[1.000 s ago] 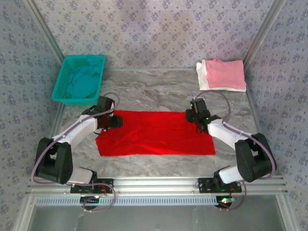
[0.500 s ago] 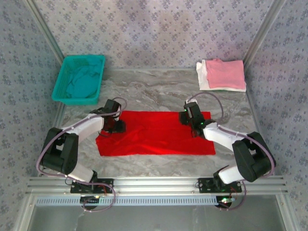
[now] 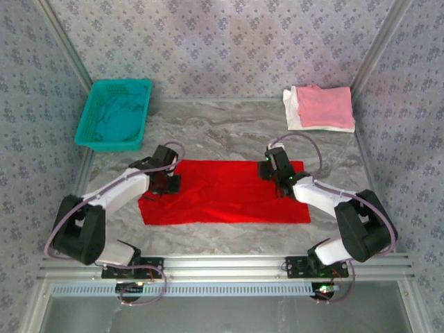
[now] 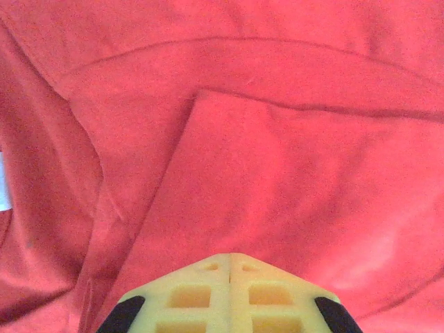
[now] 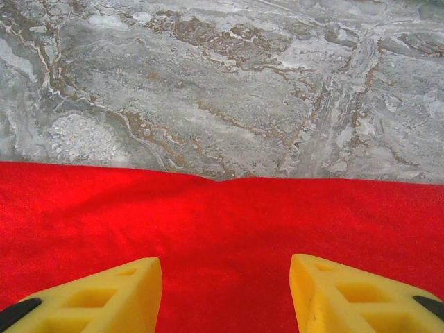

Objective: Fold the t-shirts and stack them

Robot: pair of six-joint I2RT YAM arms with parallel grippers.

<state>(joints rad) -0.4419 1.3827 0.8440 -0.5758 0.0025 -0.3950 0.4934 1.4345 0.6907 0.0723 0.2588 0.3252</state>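
Mid-table (image 3: 222, 132), one red t-shirt (image 3: 222, 194) lies flat: left tool (image 4: 229, 258) closed over its left end, right tool (image 5: 223, 270) open at its far edge. Far right, one pink t-shirt (image 3: 325, 105) tops one white t-shirt (image 3: 291, 116); far left, one teal t-shirt (image 3: 114, 123) fills one mesh basket (image 3: 86, 114).

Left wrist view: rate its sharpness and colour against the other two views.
Left wrist view: soft and hazy, the red t-shirt washed to pinkish, the shut left gripper pale yellow. Right wrist view: crisper, the marble veins of the table clear, the red saturated, the open right gripper bright yellow. Top external view: even light, faint shadows, folds barely showing in the saturated red.
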